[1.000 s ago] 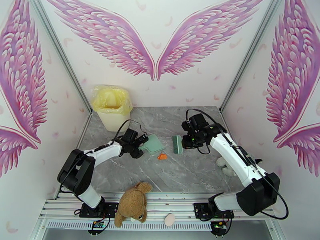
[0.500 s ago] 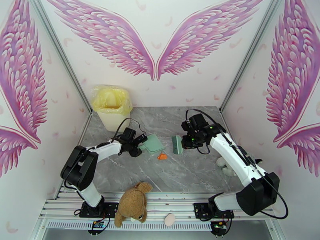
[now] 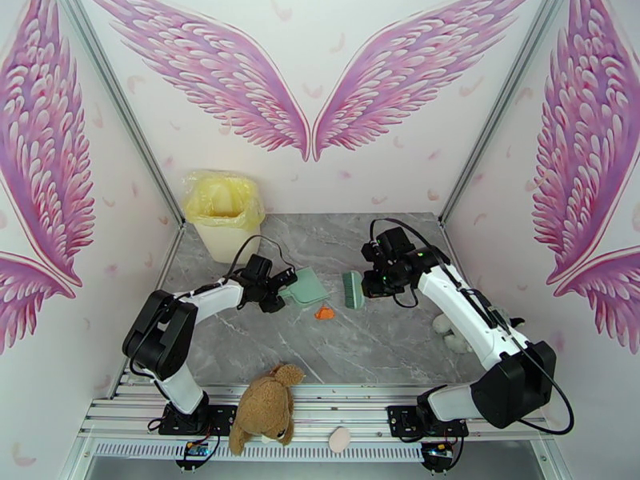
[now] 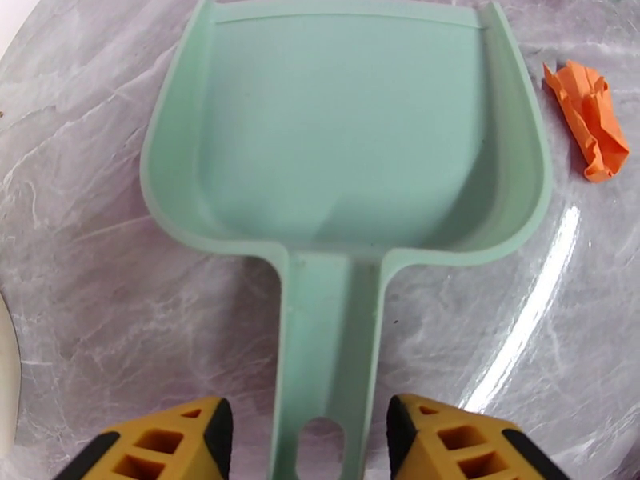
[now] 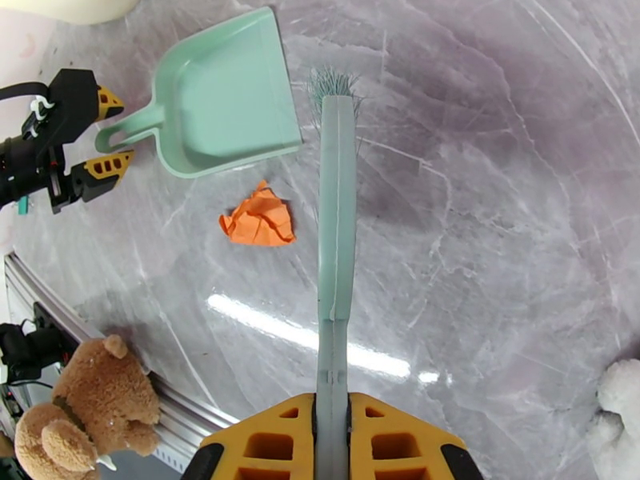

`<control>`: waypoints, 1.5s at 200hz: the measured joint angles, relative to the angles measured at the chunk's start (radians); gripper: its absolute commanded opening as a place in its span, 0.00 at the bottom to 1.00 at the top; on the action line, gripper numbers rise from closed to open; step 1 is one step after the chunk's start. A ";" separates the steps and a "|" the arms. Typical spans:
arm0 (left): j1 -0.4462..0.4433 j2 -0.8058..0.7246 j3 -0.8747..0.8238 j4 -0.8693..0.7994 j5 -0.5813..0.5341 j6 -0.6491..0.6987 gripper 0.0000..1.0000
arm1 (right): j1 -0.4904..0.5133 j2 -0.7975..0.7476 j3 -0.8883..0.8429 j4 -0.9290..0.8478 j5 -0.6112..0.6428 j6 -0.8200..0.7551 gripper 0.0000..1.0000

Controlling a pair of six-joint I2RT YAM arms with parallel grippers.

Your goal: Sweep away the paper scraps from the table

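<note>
The table is a grey marble-patterned top with pale veins. A silver metal frame runs along its near edge, and white walls painted with large pink wings close it in. A bin lined with a yellow bag stands in the far left corner. A brown plush toy lies on the frame at the near edge, and a white fluffy object sits near the right wall.

An orange paper scrap lies on the bare marble mid-table. It is just nearer than the mint-green dustpan and just left of the mint-green brush, touching neither.

The top view places both arms but hides their grips. In the left wrist view, the left gripper has its fingers apart on either side of the dustpan handle. Marble shows between one finger and the handle, so it is not clamped. The pan lies flat with its mouth pointing away, and the scrap is off its right wall.

In the right wrist view, the right gripper is closed tight on the brush handle, with the bristles at the far end beside the dustpan mouth. The scrap, the left gripper straddling the handle, the plush toy and the white fluffy object also show there.
</note>
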 measured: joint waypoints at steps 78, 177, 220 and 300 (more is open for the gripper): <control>0.003 0.020 0.024 -0.016 0.023 0.022 0.12 | 0.000 0.001 0.000 0.000 0.000 0.000 0.00; -0.066 -0.063 0.121 -0.237 -0.051 -0.023 0.00 | 0.000 0.001 0.000 0.000 0.004 -0.008 0.00; -0.120 -0.139 0.206 -0.481 -0.214 -0.043 0.00 | 0.000 0.024 0.000 0.000 0.005 -0.008 0.00; -0.243 -0.226 0.244 -0.800 -0.433 -0.046 0.00 | 0.000 0.060 0.062 -0.059 0.105 -0.015 0.00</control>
